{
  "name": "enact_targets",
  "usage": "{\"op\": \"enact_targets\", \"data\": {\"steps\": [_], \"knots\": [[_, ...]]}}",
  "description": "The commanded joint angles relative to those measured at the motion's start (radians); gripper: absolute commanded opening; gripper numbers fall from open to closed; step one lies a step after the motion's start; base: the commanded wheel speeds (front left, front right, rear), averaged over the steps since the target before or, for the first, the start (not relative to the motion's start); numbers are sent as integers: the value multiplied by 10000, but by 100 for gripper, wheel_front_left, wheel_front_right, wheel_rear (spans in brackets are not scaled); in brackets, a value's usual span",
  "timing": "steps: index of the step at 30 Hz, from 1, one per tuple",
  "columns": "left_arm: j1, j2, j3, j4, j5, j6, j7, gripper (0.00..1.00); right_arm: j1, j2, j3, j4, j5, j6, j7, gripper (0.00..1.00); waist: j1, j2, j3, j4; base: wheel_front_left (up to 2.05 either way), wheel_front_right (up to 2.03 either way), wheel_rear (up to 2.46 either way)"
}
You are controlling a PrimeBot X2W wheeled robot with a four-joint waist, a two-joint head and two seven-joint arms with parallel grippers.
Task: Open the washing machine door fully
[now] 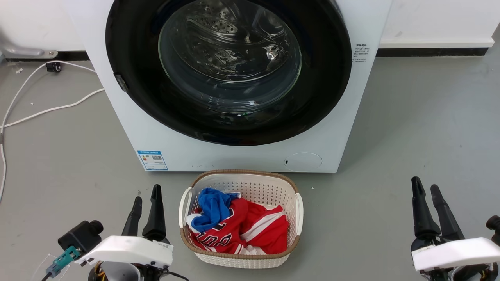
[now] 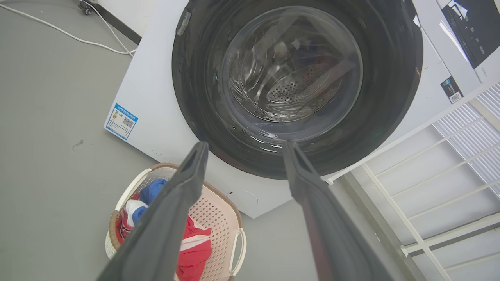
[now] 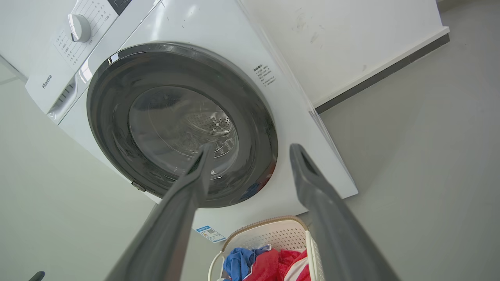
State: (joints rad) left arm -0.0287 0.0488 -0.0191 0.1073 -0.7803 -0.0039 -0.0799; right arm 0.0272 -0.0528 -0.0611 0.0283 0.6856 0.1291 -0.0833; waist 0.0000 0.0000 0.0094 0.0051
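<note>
- Left gripper [image 1: 147,195]: dark fingers apart, empty.
- Right gripper [image 1: 425,186]: likewise apart, empty.
- Between them stands a white perforated plastic basket [image 1: 242,174] of clothes [image 1: 250,230].
- Beyond, the round glossy black door [image 1: 229,58] sits shut on the white boxy washing machine [image 1: 234,156].

Left gripper [image 1: 147,194], two long dark tapered fingers: low at robot's left in head view, fingers pointing up, tips parted, nothing between. White glossy left wrist shell [image 1: 129,249] behind it; black boxy camera [image 1: 80,235] and teal plug [image 1: 64,259] on outer side. Right gripper [image 1: 425,184], same dark fingers: low at right, parted, empty. White right wrist shell [image 1: 453,253] behind. Wrist views: both finger pairs spread wide.
</note>
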Motion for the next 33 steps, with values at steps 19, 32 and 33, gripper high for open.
{"op": "enact_targets", "data": {"steps": [19, 32, 33], "knots": [[156, 73, -501, -533, 2539, 288, -618, 100, 343, 3, -123, -672, -2223, 21, -615, 100, 0, 0, -24, 0, 0, 0, 0], [319, 70, -743, -563, 3872, 430, -955, 100, 592, 11, -95, -958, -3353, 23, -946, 100, 0, 0, -2, 32, 0, 0, 0], [328, 69, -757, -566, 3973, 444, -976, 100, 624, 11, -111, -951, -3386, 22, -959, 100, 0, 0, -1, 32, 0, 0, 0]]}}
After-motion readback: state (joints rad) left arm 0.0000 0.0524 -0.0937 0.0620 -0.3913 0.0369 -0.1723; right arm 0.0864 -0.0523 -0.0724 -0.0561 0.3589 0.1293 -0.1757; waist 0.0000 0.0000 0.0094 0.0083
